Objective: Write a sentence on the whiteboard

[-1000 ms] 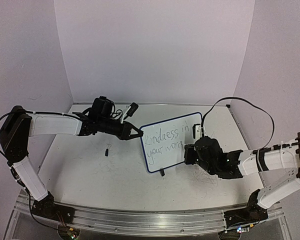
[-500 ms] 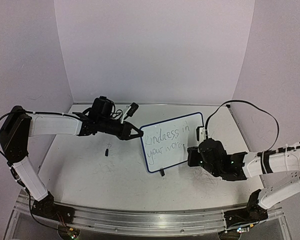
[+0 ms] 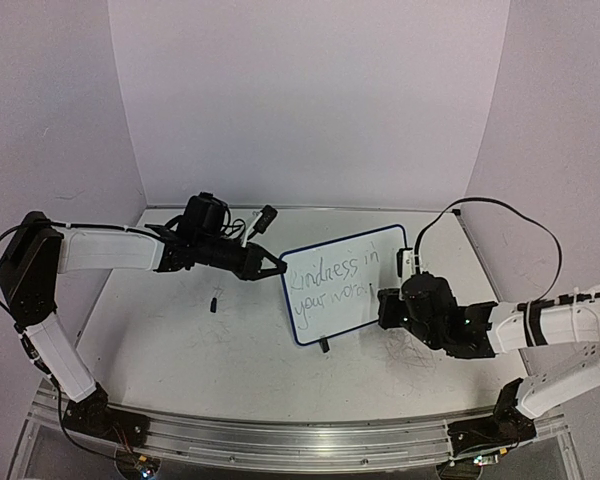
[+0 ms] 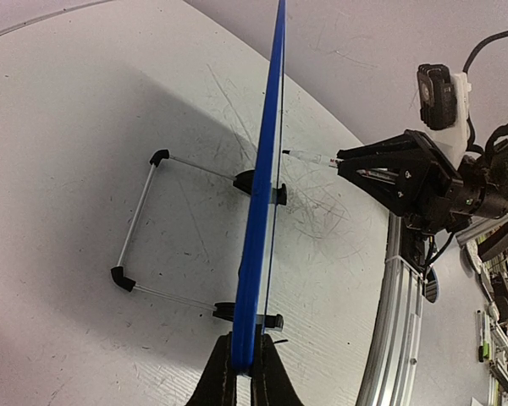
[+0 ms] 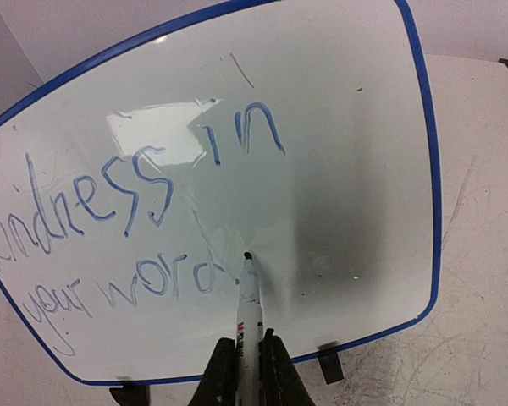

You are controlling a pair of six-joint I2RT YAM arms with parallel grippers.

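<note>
Where lilac walls [image 3: 300, 100] ring the scuffed table [image 3: 180, 340], left pincer [image 3: 277, 268] clamps the whiteboard [image 5: 347, 127], right pincer [image 5: 247, 364] a marker [image 5: 250, 296].

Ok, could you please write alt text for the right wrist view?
The right claw holds a marker with its tip at a blue-framed whiteboard, just after blue handwriting reading "Kindness in your word". The board stands on a scuffed table.

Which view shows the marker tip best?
Right wrist: the marker tip is at the whiteboard, just after "word". Left wrist shows it side-on, reaching the board's face. From the top camera it is too small to make out.
</note>
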